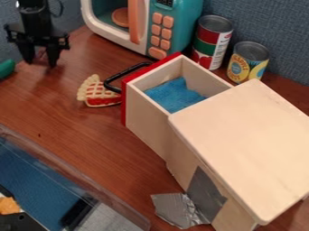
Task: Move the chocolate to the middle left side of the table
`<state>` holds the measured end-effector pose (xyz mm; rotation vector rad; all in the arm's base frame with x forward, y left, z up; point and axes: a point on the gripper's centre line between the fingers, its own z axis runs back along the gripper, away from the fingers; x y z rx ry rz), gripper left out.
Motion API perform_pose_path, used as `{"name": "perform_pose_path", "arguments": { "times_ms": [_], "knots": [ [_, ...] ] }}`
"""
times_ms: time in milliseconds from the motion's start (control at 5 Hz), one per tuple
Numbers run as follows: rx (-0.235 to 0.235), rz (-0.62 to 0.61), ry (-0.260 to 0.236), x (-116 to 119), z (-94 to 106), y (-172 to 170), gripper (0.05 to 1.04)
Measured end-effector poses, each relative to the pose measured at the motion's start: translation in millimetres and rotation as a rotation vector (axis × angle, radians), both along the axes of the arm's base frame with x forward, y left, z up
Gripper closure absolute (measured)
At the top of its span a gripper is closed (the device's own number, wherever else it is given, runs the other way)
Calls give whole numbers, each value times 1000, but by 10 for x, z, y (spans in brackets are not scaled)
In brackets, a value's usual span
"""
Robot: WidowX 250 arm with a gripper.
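The end effector (41,59) hangs down over the far left part of the desk (78,140), open, its fingers apart and pointing down. I cannot tell which thing is the chocolate, so I cannot tell where it lies. A green object (7,68) sits at the left edge, near the end effector.

To the right, a toy pie slice (100,94) with a lattice top lies on the desk, just beside the black handle (113,81) of a pulled-out drawer (145,126). The drawer has a red front and pale wooden sides, and a blue cloth (173,94) lies inside it. It slides out of a wooden box (247,144) with a flat top; silver tape (206,194) is stuck to the box's side, and a crumpled silver piece (175,210) is beside it.

Behind the drawer stand a teal and white toy microwave (176,9), a red and green can (211,43) and a yellow can (247,63), both cans upright. At the lower left is a clear-rimmed bin (78,179) with a blue surface and an orange object (8,205) within
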<state>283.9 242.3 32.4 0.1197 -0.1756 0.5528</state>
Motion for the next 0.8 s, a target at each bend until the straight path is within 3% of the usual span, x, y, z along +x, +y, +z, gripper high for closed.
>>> {"name": "perform_pose_path", "arguments": {
  "times_ms": [200, 400, 600, 800],
  "knots": [
    [-75, -23, 44, -51, -176, 88, 481],
    [-113, -63, 90, -101, -164, 38, 422],
    [-120, -128, 58, -101, 17, -33, 140],
    [-64, -212, -24, -103, 495, -102, 76]
  ]
}}
